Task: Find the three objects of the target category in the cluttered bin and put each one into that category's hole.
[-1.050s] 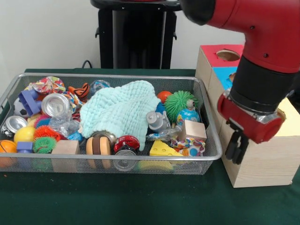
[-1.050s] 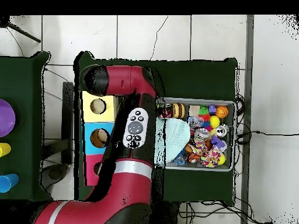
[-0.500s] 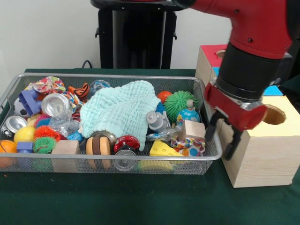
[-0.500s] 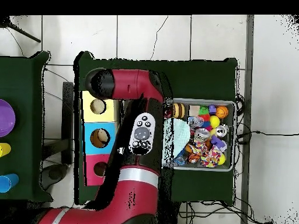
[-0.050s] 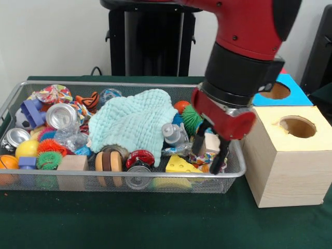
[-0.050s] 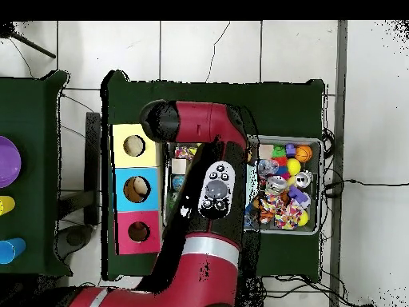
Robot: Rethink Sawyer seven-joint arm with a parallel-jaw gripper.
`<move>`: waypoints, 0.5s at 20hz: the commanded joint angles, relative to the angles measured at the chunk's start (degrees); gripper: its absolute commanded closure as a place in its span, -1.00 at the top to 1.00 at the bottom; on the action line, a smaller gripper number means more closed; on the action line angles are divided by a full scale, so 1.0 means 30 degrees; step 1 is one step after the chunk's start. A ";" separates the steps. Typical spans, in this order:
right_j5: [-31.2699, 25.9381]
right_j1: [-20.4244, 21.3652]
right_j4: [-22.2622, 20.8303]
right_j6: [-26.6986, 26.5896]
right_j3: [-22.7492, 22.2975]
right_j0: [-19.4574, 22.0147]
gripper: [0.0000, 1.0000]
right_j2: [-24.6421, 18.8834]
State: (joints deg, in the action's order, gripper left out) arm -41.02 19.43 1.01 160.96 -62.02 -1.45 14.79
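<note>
Since a second ago gripper [image 5: 210, 160] has swung from in front of the box [image 5: 282, 171] over into the bin [image 5: 232, 166], right end. Its fingers are apart, nothing between them, tips low by the bin's front right corner over a wooden cube [image 5: 212, 142] and a patterned toy [image 5: 199, 161].

Green bench [image 5: 155, 223] in front. Near bin wall: cheese wedge [image 5: 178, 165], red toy [image 5: 140, 157], striped wooden disc toy [image 5: 109, 161], wood block [image 5: 72, 163], orange ball [image 5: 7, 162]. Mid bin: mint cloth [image 5: 134, 122] heaped in the centre, small grey bottle [image 5: 174, 133] at its right edge, green spiky ball [image 5: 193, 115] partly behind the gripper, can [image 5: 61, 115] left, second can [image 5: 13, 138] far left. Far side: orange striped toy [image 5: 88, 99], colourful ball [image 5: 52, 93].

Box sits just right of the bin, touching or nearly. Yellow top hole [image 5: 296, 126] nearest, blue hole [image 5: 275, 91] behind it. Overhead shows a third, red-topped hole [image 6: 138, 232] in the same row; arm [image 6: 209, 192] covers the bin's left half.
</note>
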 commanded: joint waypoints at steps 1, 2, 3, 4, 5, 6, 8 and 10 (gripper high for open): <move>0.0015 -0.0075 -0.1484 -0.4580 -0.3163 0.0990 1.00 -0.3288; 0.0229 -0.0115 -0.1452 -0.4382 -0.3286 0.0996 1.00 -0.3506; 0.0443 -0.0155 -0.1419 -0.4184 -0.3409 0.1002 1.00 -0.3723; 0.0560 -0.0163 -0.1420 -0.3812 -0.3528 0.0891 1.00 -0.3821; 0.0677 -0.0170 -0.1420 -0.3440 -0.3648 0.0780 1.00 -0.3919; 0.0669 -0.0155 -0.1472 -0.3193 -0.3705 0.0661 1.00 -0.3963; 0.0582 -0.0134 -0.1563 -0.2921 -0.3850 0.0539 1.00 -0.4147; 0.0725 -0.0299 -0.1696 -0.2865 -0.3958 0.0421 1.00 -0.4369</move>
State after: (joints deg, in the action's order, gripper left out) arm -40.84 19.83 -1.30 160.96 -65.97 0.00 10.32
